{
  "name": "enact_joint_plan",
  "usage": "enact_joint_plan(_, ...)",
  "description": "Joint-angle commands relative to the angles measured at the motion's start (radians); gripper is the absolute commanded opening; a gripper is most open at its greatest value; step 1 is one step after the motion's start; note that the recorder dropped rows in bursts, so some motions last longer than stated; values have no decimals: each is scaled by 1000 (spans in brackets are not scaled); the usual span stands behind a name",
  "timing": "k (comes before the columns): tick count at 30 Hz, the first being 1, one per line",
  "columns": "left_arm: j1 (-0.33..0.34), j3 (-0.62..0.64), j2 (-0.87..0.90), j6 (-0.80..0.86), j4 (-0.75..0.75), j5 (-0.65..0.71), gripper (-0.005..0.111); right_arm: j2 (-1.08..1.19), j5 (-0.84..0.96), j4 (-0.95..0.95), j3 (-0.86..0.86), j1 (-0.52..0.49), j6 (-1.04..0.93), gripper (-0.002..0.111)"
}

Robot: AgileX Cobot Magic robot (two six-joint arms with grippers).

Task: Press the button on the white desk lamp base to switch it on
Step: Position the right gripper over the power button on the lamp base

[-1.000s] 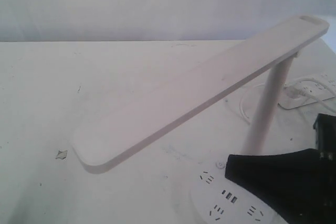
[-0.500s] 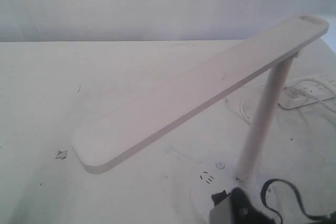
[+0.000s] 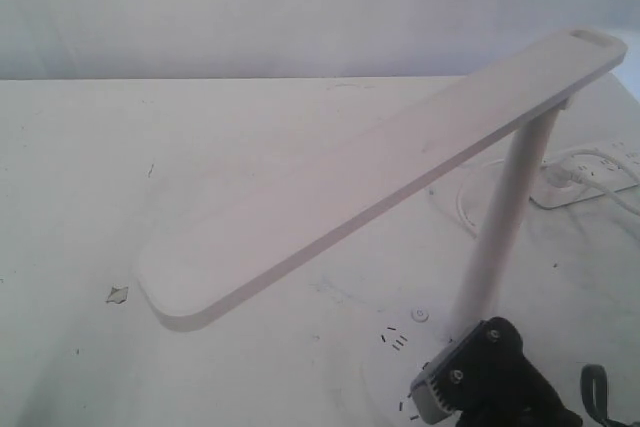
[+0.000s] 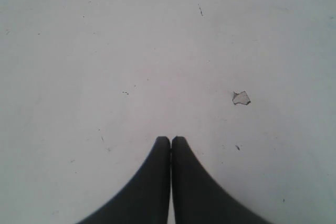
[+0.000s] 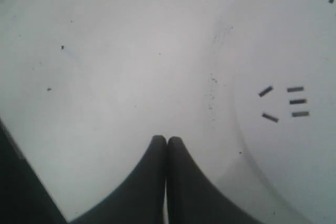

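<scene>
Lowered towards the white desk lamp base [image 3: 395, 355], the closed right hand [image 5: 167, 141] now hangs by its rim, leaving the button [image 3: 420, 315] at eleven o'clock apparently unpressed.

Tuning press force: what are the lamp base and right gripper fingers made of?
Base: likely moulded plastic, since it is smooth, evenly white and matte, with crisp socket slots. Right fingers: black, matte and smoothly tapered. Probably plastic or rubber; can't tell which.
</scene>
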Motion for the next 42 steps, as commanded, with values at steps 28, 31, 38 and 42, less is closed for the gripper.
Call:
enact_joint_plan(28, -5, 3, -4, -3, 0, 3, 0, -344, 542, 27, 63, 1, 250, 0)
enact_joint_plan(31, -5, 3, -4, -3, 0, 3, 0, -328, 538, 8, 61, 1, 257, 0)
enact_joint_plan(38, -5, 3, -4, -3, 0, 3, 0, -153, 582, -70, -8, 1, 259, 0)
enact_joint_plan(42, -5, 3, -4, -3, 0, 3, 0, -81, 577, -74, -19, 1, 259, 0)
